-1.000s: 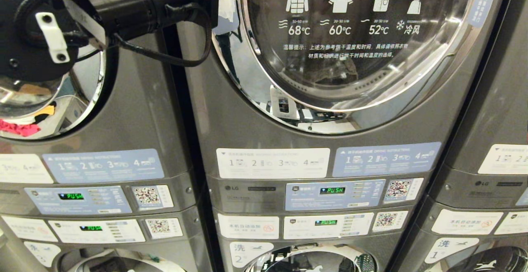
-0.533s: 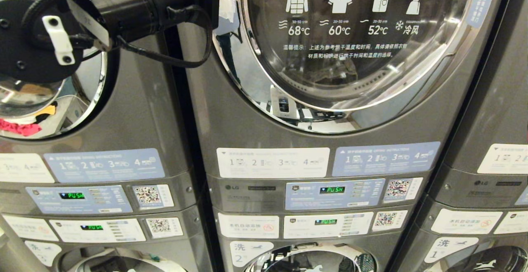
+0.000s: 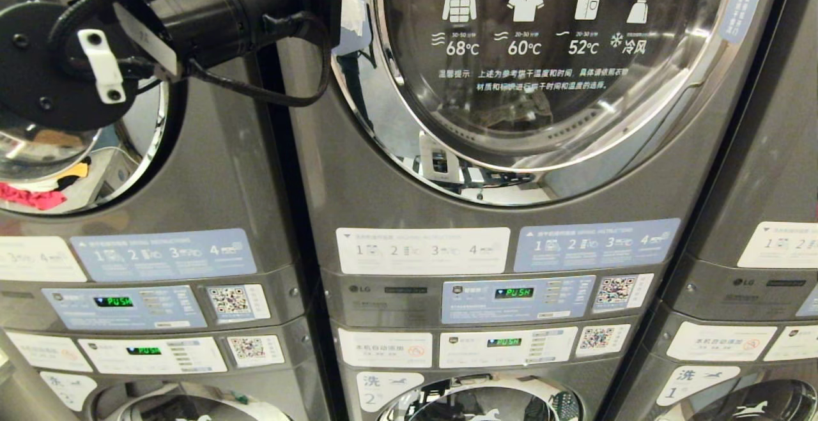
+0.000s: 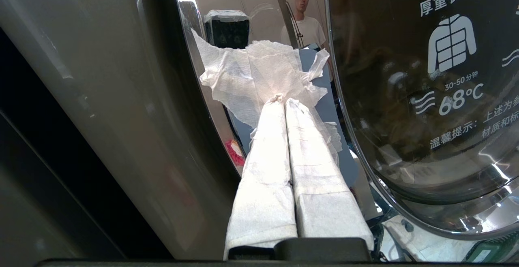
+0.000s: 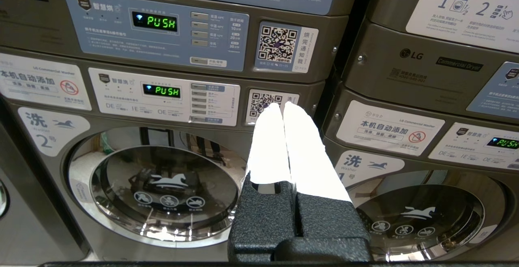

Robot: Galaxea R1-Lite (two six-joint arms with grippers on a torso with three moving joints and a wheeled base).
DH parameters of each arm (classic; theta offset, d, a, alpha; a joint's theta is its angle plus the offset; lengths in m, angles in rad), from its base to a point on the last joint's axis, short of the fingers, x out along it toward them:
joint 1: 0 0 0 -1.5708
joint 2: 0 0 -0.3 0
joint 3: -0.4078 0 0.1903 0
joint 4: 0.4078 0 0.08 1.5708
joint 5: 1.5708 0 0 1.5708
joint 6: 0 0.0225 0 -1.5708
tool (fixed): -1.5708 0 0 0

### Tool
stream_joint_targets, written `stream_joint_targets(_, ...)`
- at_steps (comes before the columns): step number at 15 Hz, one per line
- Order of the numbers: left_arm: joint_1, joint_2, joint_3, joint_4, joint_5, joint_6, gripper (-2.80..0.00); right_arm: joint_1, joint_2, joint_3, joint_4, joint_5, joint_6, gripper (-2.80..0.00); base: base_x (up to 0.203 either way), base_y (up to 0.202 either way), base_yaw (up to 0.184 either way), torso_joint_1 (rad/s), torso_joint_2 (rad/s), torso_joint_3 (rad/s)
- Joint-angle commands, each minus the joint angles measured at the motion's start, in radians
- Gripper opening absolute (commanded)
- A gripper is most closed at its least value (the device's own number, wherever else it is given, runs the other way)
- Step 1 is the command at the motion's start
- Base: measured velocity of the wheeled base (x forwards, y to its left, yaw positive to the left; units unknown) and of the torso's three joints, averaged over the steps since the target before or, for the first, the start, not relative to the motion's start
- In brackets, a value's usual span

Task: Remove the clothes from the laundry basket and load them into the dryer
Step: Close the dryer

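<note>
While pinching torn white tissue point(image 4: 259, 76), left gripper point(image 4: 282, 101) meets dryer door point(image 3: 549, 57) rim at 9 o'clock.
Tissue crumpled, ragged-edged. Left arm point(image 3: 192, 6) has edged rightward; right gripper point(image 5: 282, 107) pressed together.

Closed right pincer point(image 5: 282, 107), washer door point(image 5: 162, 192)

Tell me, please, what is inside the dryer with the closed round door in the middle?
Through the glass of the dryer door, the metal drum shows with a dark shape low inside, maybe clothing. White printed icons and reflections cover much of the glass, so the contents stay unclear.
</note>
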Motion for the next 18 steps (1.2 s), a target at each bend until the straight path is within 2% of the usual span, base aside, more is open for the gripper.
stream_joint_targets(1, 0.001, 0.011, 0.001, 0.003, 0.002, 0.001, -2.80, 0.000, 0.002, 0.000, 0.000, 0.001, -0.002, -2.80, 0.000, 0.000, 0.000, 0.000, 0.00, 0.000)
stream_joint_targets(18, 0.044, 0.042, -0.010, 0.003, 0.005, 0.004, -2.80, 0.000, 0.002, 0.000, 0.000, 0.001, -0.002, -2.80, 0.000, 0.000, 0.000, 0.000, 0.00, 0.000)
